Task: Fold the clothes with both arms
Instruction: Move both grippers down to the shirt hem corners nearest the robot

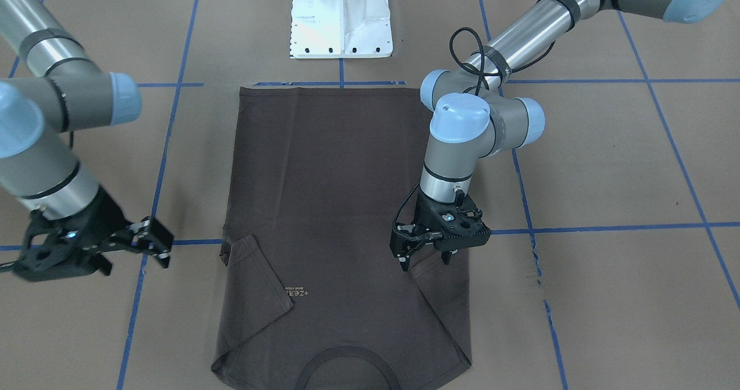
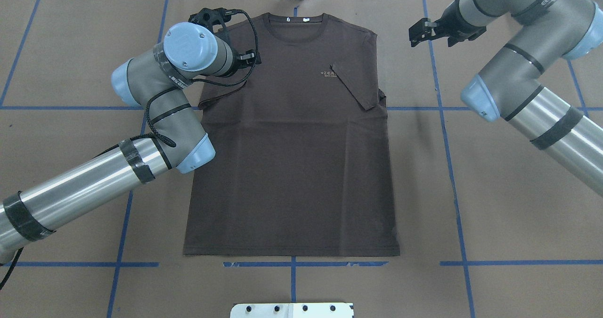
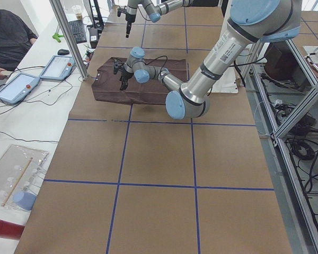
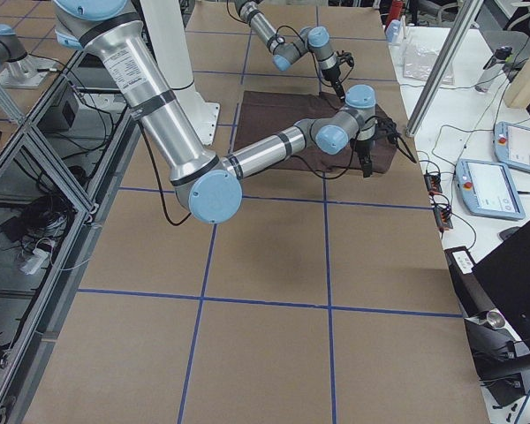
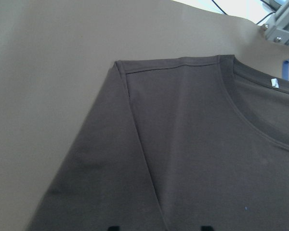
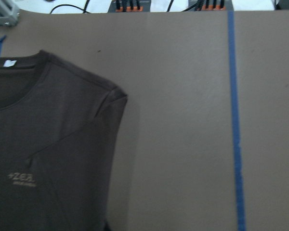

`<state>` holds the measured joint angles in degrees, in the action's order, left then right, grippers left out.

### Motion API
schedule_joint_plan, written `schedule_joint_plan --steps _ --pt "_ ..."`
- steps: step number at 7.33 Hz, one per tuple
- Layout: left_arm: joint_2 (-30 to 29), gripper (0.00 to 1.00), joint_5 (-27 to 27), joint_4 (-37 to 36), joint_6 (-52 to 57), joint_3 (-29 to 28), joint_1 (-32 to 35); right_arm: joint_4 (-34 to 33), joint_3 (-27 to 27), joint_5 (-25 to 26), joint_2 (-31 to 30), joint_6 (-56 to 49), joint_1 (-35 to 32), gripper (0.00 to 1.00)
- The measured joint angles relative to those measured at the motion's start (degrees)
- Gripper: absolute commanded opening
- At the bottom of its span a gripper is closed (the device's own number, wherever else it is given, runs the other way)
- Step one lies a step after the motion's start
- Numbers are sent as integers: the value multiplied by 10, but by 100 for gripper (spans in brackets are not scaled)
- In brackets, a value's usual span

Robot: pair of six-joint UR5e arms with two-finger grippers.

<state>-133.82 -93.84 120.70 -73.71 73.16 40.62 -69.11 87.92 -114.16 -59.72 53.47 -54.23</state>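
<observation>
The dark grey-brown T-shirt (image 1: pixel 324 193) lies flat, front up, on the brown table cover (image 2: pixel 494 191), collar (image 2: pixel 295 26) at the far edge. Its pale logo (image 2: pixel 328 74) shows. Both sleeves lie folded inward: one (image 2: pixel 355 85) across the chest, the other (image 1: pixel 439 297) under my left gripper. My left gripper (image 1: pixel 425 260) hovers just over that shoulder, open and empty. The left wrist view shows the shoulder seam (image 5: pixel 135 115) and the neck label (image 5: pixel 274 83). My right gripper (image 1: pixel 156 245) is off the shirt, beside the other shoulder (image 6: pixel 113 94), open and empty.
The white pedestal base (image 1: pixel 341 20) stands at the robot's side past the hem. Blue tape lines (image 2: pixel 447 143) grid the cover. In the side views a bench with tablets (image 3: pixel 21 87), cables and a seated person (image 3: pixel 5 37) runs along the far edge.
</observation>
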Motion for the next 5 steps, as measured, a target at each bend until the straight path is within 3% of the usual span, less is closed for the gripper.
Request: schedule_joint_plan --steps 3,5 --pt "110 100 -1 5 4 173 -36 -3 184 140 -88 198 164 100" --pt "197 100 3 4 -29 282 -89 -38 292 249 -160 305 293 99"
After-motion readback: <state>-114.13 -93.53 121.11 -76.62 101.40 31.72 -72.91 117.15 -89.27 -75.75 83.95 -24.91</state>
